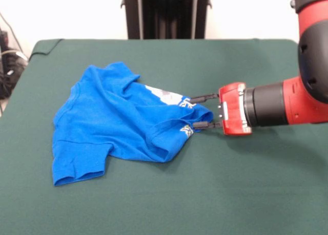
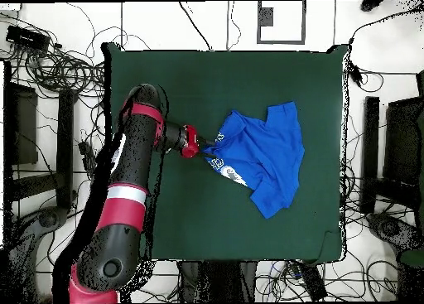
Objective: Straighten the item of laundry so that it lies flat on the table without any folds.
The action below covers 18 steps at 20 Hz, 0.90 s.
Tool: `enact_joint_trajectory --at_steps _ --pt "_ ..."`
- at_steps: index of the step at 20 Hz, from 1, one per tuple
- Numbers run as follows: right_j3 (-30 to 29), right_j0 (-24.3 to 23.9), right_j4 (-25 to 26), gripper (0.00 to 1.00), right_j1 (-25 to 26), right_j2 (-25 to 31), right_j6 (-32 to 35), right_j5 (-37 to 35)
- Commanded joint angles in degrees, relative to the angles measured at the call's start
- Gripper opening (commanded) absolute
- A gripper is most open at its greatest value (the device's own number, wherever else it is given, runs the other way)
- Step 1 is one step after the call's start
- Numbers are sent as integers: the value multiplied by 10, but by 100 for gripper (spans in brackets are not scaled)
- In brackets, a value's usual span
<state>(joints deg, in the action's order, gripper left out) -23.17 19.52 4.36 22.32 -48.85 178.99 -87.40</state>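
The bright blue T-shirt (image 1: 113, 122) lies crumpled left of the middle of the green table (image 1: 246, 194). Its right part is folded over, so only bits of the white-grey print (image 1: 166, 95) show. My gripper (image 1: 193, 112) reaches in level from the right, low over the table. Its two fingers are spread apart, with the shirt's bunched right edge between them. One fingertip (image 1: 193, 99) lies on the print side and the other is at the fold's near side. In the overhead view the gripper (image 2: 207, 149) meets the left edge of the shirt (image 2: 265, 156) on the table (image 2: 166, 85).
The red and black arm (image 1: 297, 99) spans the table's right side in the front view. The black pedestal (image 1: 166, 12) stands behind the far edge. Cables (image 2: 58, 60) and black stands (image 2: 25, 127) lie around the table on the floor.
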Motion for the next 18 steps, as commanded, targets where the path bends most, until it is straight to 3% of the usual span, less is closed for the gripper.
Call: enact_joint_trajectory --at_steps 1,5,12,18 --pt "118 -11 -69 100 76 4 206 -67" --pt "126 -7 -54 100 72 -11 191 -90" --pt "37 34 -22 100 12 16 154 -31" --pt "-4 59 -15 100 -37 -8 115 -110"
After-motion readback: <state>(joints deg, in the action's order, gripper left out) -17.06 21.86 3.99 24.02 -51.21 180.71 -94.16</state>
